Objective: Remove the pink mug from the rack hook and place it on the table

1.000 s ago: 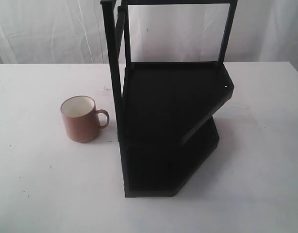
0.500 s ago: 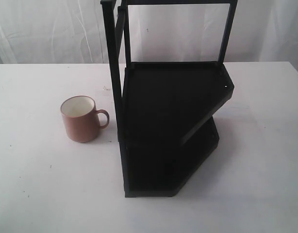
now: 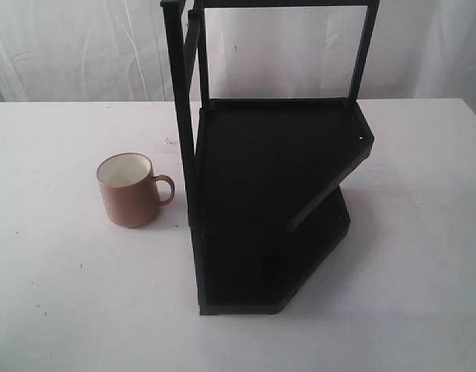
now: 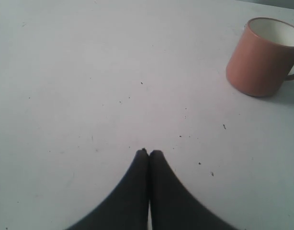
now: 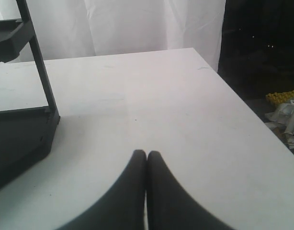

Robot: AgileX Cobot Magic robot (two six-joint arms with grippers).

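Mug (image 3: 129,190) sitting on table (image 3: 52,310), looking stiff, slick, chippable.
Left gripper (image 4: 148,152), right gripper (image 5: 147,153) hanging closed, empty; rim probably offering best hold.

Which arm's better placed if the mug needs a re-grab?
Likely left. The pink mug stands left of the rack, in the left wrist view ahead of the shut left end effector; right view lacks it.

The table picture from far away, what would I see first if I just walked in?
The tall black rack stands in the middle of the white table. Left of it the pink mug sits upright on the table, apart from the rack, with its handle toward it. The left gripper and the right gripper are shut, holding nothing.
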